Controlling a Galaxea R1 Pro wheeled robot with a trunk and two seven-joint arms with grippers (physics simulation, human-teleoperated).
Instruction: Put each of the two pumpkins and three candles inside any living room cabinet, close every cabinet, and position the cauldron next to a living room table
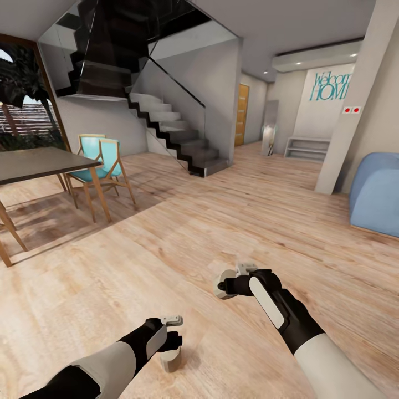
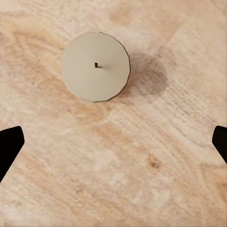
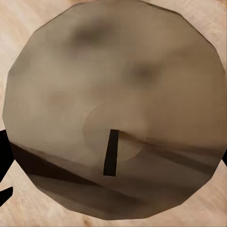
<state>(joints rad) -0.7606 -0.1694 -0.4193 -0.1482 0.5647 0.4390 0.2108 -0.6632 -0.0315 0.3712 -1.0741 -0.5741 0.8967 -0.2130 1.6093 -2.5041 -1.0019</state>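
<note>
Wooden floor (image 1: 210,233) throughout, dark dining table (image 1: 39,160) with teal chairs (image 1: 102,160) beyond, right gripper (image 1: 227,285) closed around a candle (image 3: 113,109), left gripper (image 1: 169,346) spread wide above another candle (image 2: 96,66) standing on the floor.

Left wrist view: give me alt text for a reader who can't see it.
A candle with a pale round top and short dark wick stands on the light wood floor, seen from straight above. The left gripper's dark fingertips sit wide apart at either edge, not touching it.
</note>
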